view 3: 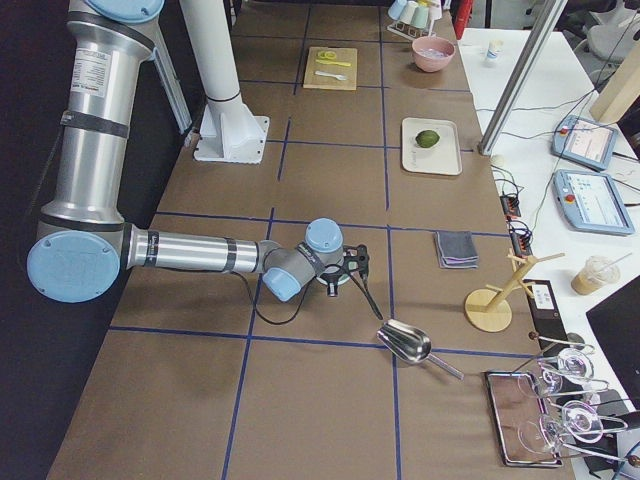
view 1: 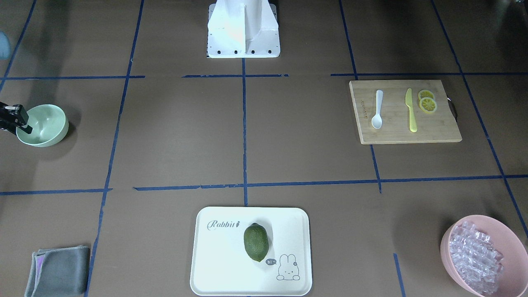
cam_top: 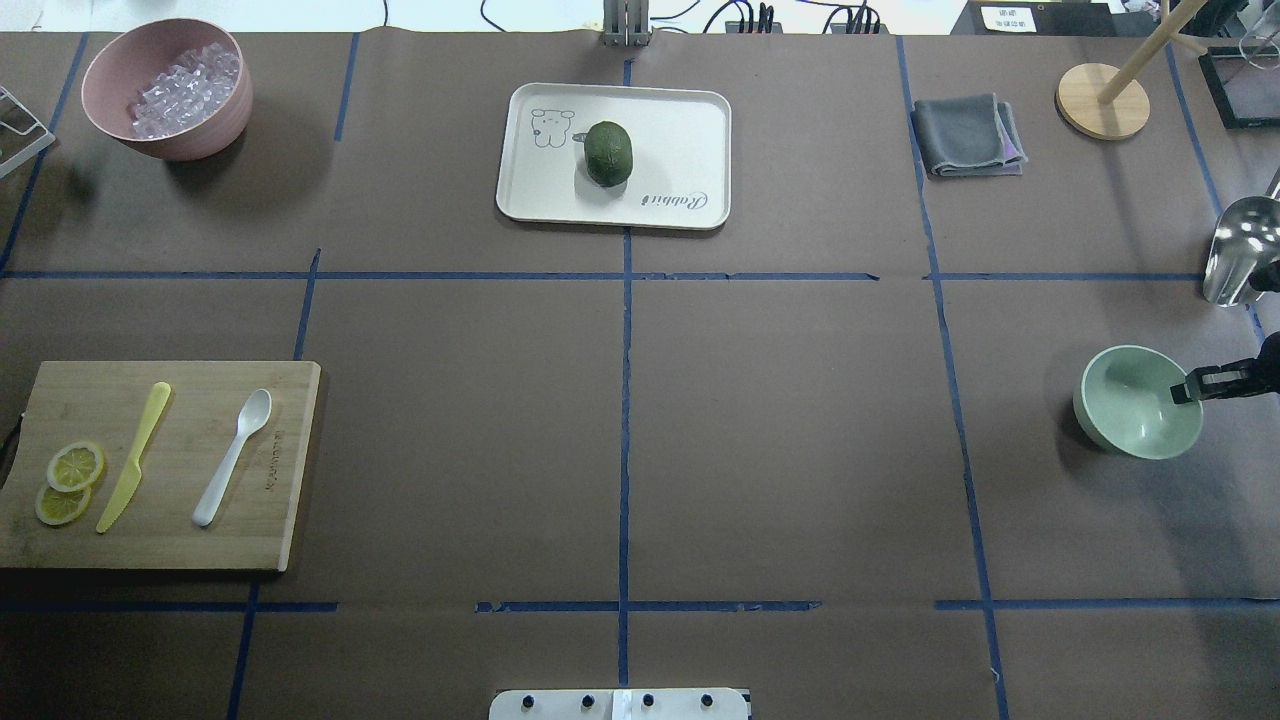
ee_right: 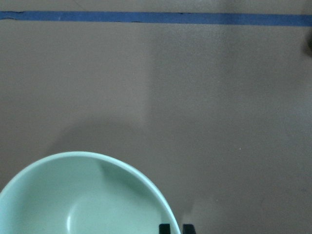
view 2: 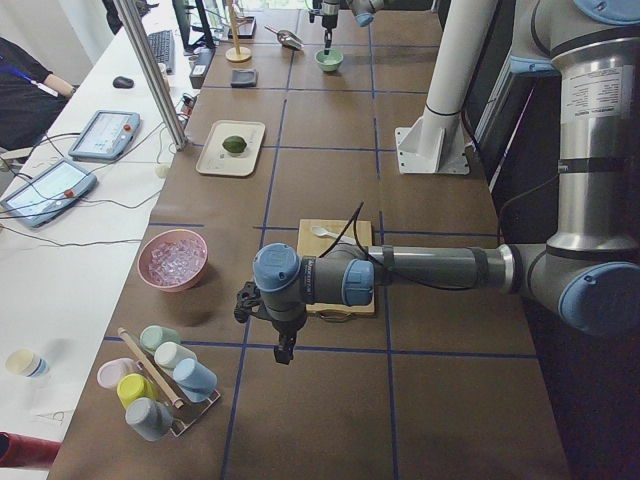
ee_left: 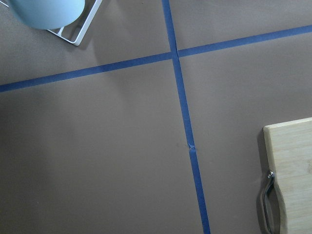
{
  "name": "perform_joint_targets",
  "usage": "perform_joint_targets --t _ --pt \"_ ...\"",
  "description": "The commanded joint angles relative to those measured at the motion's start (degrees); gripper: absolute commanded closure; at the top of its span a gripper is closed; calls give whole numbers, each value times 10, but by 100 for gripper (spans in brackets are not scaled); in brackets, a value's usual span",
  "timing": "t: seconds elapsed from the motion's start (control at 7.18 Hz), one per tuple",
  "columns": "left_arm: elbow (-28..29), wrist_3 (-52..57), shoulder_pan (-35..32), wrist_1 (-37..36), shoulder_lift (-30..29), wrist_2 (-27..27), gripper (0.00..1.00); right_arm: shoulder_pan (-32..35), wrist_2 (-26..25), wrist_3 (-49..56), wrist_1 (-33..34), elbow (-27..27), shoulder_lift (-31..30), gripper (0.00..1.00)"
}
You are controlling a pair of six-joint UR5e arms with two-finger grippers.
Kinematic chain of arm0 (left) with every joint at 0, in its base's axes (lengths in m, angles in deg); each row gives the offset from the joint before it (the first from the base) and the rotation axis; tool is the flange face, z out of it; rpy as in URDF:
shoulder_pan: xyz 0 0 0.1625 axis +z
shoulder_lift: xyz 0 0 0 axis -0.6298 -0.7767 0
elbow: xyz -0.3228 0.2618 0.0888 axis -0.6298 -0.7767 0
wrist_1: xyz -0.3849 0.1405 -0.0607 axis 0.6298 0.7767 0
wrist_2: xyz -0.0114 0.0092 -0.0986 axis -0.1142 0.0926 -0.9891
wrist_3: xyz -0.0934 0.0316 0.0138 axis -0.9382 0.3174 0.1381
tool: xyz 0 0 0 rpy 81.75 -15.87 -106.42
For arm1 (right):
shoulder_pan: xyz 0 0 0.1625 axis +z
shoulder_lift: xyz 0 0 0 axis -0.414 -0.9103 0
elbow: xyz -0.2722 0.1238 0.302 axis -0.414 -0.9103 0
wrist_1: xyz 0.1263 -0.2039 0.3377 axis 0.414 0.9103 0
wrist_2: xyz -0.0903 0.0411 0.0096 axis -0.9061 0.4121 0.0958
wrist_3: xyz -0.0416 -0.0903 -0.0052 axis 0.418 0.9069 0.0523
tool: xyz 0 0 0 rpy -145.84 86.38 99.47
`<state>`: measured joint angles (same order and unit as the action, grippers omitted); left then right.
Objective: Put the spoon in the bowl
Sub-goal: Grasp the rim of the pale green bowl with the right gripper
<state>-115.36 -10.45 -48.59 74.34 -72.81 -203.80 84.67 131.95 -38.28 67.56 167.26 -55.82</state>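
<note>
Though watching it hang left of the cutting board [cam_top: 250, 530], could not tell the left gripper [view 2: 285, 352] parted or closed. Found the spoon [cam_top: 232, 457] untouched near the board's right edge — pick-up judged next, needing a handle pinch. Reckoned ample room across to the bowl [cam_top: 1125, 410], far right, rim pinched by the right gripper [cam_top: 1182, 391]

It is looking like a robotics lab to me: two industrial arms [view 2: 440, 268] are reaching out from a white pedestal [view 1: 243, 29] over a table [cam_top: 780, 450] papered brown and gridded with blue tape [cam_top: 625, 400]. Well beyond the left gripper [view 2: 285, 345], teach pendants [view 2: 105, 135] are lying on a white bench [view 2: 40, 290] among cables [view 2: 100, 205], and a person [view 2: 20, 90] is sitting there.
</note>
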Motion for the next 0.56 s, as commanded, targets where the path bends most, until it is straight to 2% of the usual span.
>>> perform_joint_targets --t 0.0,0.28,0.42 --pt "0 0 0 -1 1 0 0 -1 6 -18 32 46 3 100" --pt "0 -1 0 0 1 0 0 -11 5 -97 168 146 52 100" --pt "0 0 0 0 1 0 0 -27 1 -151 204 162 97 100"
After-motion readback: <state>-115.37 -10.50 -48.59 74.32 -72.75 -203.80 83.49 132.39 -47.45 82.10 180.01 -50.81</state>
